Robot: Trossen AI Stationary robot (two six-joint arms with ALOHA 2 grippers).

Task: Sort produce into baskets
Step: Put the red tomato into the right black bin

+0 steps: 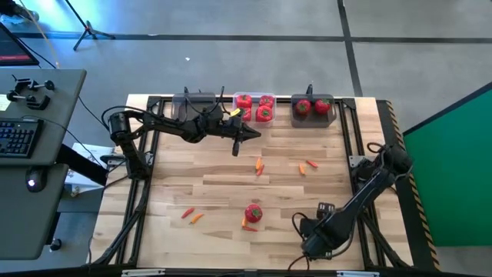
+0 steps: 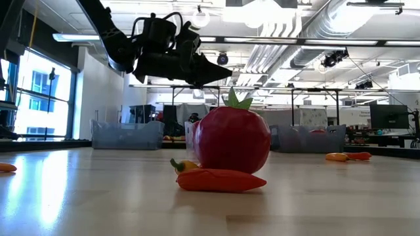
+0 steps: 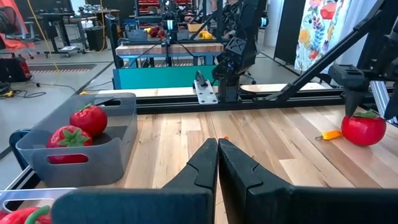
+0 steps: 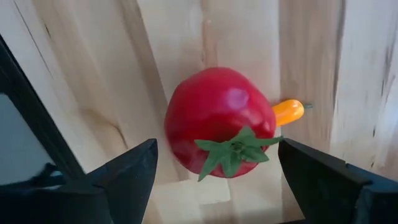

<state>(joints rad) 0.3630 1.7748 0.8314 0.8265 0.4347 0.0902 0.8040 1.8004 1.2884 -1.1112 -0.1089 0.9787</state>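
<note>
A red tomato [image 1: 254,213] with a green stem rests on the table near its front edge, and also shows in the low view [image 2: 231,139]. Another is in the right wrist view [image 4: 217,121] ahead of my right gripper [image 4: 217,186], which is open, one finger on each side, touching nothing. My left gripper [image 3: 217,152] is shut and empty, above the table [image 1: 254,135] before the baskets. At the far edge stand a dark grey basket [image 1: 196,105], a clear basket [image 1: 254,115] with red peppers and a dark grey basket [image 1: 313,117] with two tomatoes [image 3: 78,127].
Small orange and red peppers lie scattered: at mid-table [image 1: 259,165], to its right [image 1: 306,166], at the front left [image 1: 192,216], and beside the tomatoes [image 2: 220,179]. A black frame rail [image 1: 350,138] borders the table. A desk with a keyboard [image 1: 19,138] stands to the left.
</note>
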